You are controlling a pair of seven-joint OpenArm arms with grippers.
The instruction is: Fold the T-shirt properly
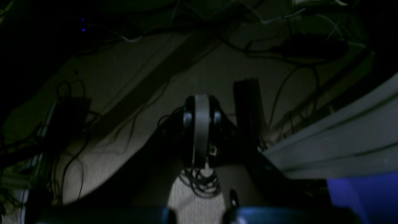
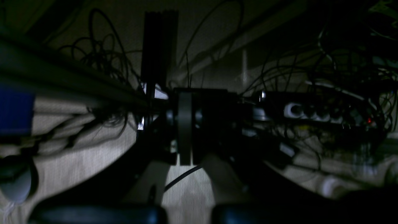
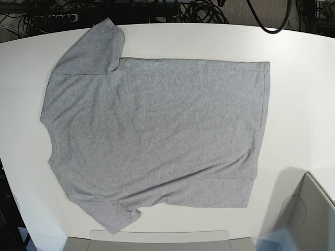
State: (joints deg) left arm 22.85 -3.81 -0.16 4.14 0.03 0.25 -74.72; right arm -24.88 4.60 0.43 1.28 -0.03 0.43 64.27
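Observation:
The heather-grey T-shirt (image 3: 157,130) lies flat on the white table (image 3: 303,104) with its plain side up. The neck is at the left and the hem at the right. One sleeve (image 3: 94,49) points to the far left corner, the other (image 3: 112,217) to the near edge. Neither gripper shows in the base view. Both wrist views are dark and look below the table. My left gripper (image 1: 200,130) and my right gripper (image 2: 185,127) appear as dark fingers meeting at the centre. They hold nothing, and no shirt shows in those views.
A pale box corner (image 3: 309,214) stands at the table's near right. A grey tray edge (image 3: 157,240) runs along the near side. Cables and a power strip (image 2: 311,112) lie on the floor under the table.

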